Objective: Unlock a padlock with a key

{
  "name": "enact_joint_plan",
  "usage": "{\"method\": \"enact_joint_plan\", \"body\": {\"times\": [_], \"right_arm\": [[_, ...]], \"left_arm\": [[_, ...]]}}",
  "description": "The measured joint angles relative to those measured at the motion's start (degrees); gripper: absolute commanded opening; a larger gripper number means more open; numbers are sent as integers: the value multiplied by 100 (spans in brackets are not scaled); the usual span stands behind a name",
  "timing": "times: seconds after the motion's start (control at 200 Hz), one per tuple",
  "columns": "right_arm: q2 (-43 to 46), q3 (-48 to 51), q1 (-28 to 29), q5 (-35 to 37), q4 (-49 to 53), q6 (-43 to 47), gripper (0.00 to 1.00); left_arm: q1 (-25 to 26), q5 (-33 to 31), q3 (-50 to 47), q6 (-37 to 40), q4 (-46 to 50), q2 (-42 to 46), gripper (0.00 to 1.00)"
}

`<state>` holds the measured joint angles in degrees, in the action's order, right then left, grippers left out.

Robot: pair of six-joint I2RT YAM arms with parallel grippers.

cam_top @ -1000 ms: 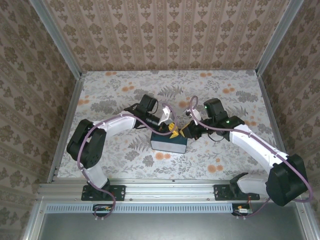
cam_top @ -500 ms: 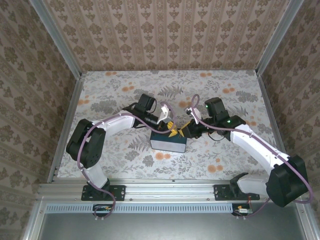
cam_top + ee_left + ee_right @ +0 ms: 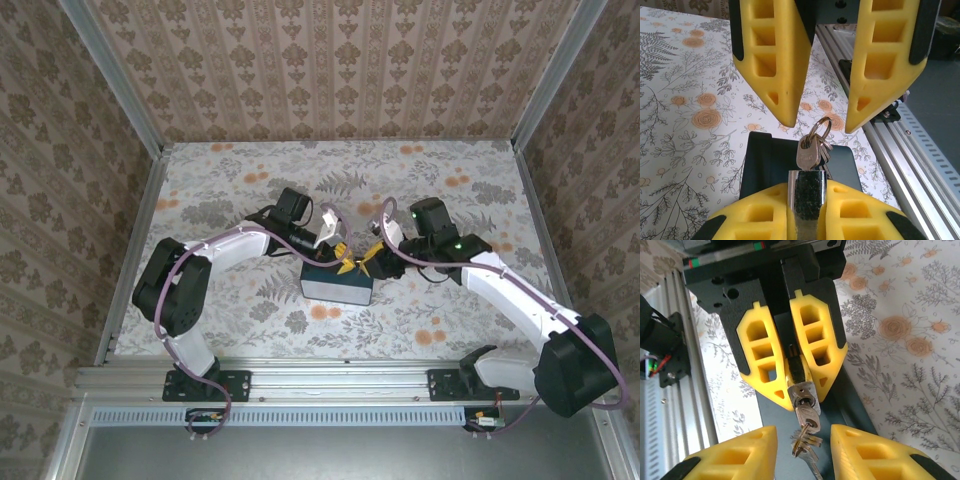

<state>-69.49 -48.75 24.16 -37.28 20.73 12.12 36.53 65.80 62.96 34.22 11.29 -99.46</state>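
My left gripper (image 3: 807,196) is shut on a silver padlock (image 3: 809,200), held just above a dark box (image 3: 338,285). A key (image 3: 809,154) sits in the padlock's keyhole, and its ring (image 3: 821,129) and spare keys hang from it. In the right wrist view the padlock (image 3: 801,390) is pinched in the left gripper (image 3: 800,390), with the key (image 3: 809,416) pointing toward me. My right gripper (image 3: 804,440) is open, one finger on each side of the hanging keys without touching them. In the top view the left gripper (image 3: 342,256) and right gripper (image 3: 372,254) face each other closely.
The dark box (image 3: 765,160) lies on the floral tabletop (image 3: 250,180) directly under both grippers. An aluminium rail (image 3: 920,165) runs along the near edge. Patterned walls enclose the table on three sides, with free room at the back and to both sides.
The right gripper has opened wider. The left wrist has stayed still while still holding the padlock.
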Motion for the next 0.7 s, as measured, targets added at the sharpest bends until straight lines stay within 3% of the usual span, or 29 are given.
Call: {"method": "enact_joint_plan", "body": {"times": [0.385,0.7], "right_arm": [[79,474,162,343,-892,422,33],[76,474,162,374,-1088,444,24]], "left_arm": [[0,24,0,-7,4,0,12],[-17,22,2,-7,28,0,11]]}}
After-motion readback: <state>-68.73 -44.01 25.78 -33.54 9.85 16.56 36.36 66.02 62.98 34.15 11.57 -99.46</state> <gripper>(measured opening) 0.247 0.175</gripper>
